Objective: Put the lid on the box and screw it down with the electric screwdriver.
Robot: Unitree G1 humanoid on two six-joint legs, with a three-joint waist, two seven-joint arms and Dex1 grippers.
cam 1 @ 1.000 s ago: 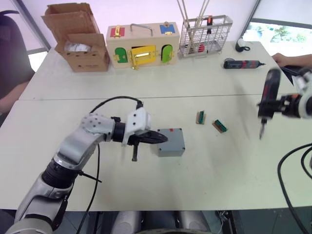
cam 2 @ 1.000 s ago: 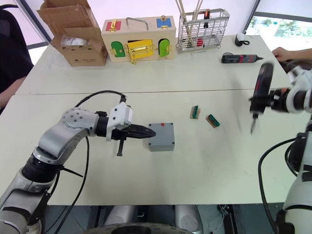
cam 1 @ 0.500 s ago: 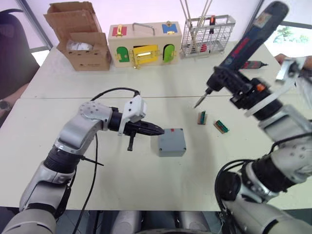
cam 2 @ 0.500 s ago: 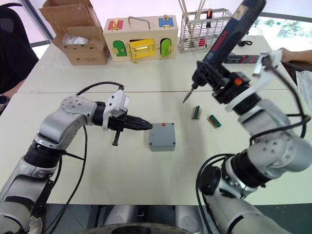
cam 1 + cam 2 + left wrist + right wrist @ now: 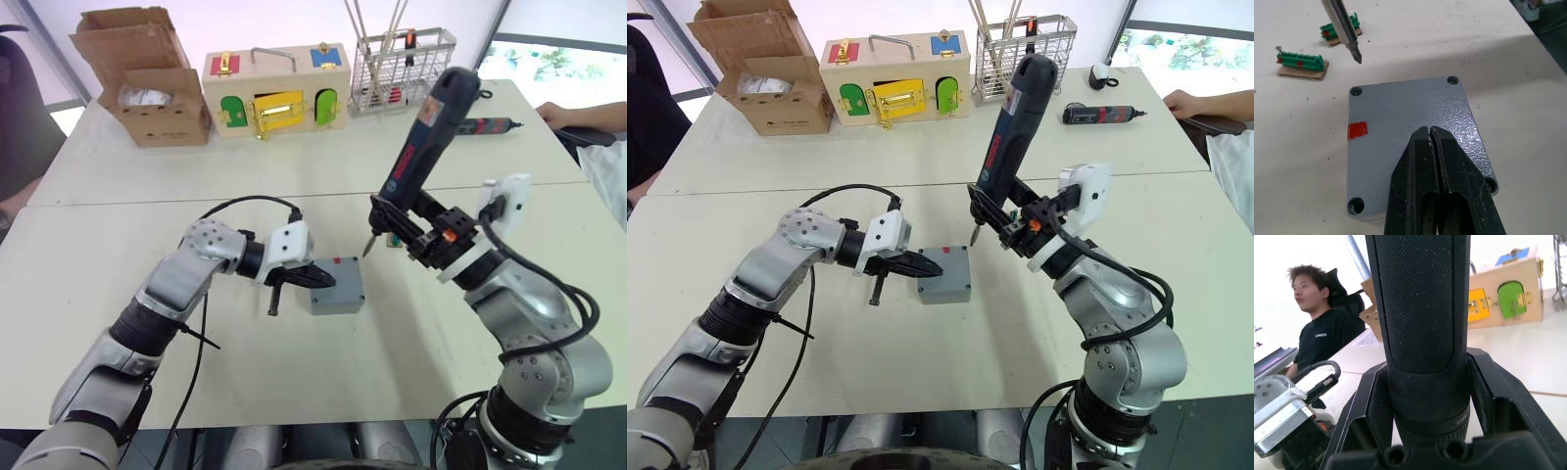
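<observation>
Lid (image 5: 1410, 132) is on the box (image 5: 336, 286), mid counter (image 5: 294, 372), red mark on the far edge. We see 4 corner holes in the left wrist view; can't tell whether screws are in them.

Left pincer (image 5: 321, 279): fingers together, nothing between them, tips over the lid's near-left part. Can't tell whether touching.

Right pincer (image 5: 1004, 223): clamped on the electric screwdriver (image 5: 423, 147), body tilted, bit pointing down. Bit tip (image 5: 1357, 58) hangs above bare counter just off the box's right side, near the corner hole w/ the red mark, not over the lid.

Around it: 2 green connector blocks (image 5: 1300, 62) lie on the counter just past the bit. Nothing else near the box.

Far side of the counter:
- cardboard box (image 5: 147, 93), flaps open
- wooden box (image 5: 276, 83) w/ coloured doors
- wire rack (image 5: 404, 67)
- small black-red screwdriver (image 5: 490, 124) lying flat

A person (image 5: 1317, 333) in a black shirt sits off the robot's left; another person's hand (image 5: 554, 115) rests at the far right edge.
</observation>
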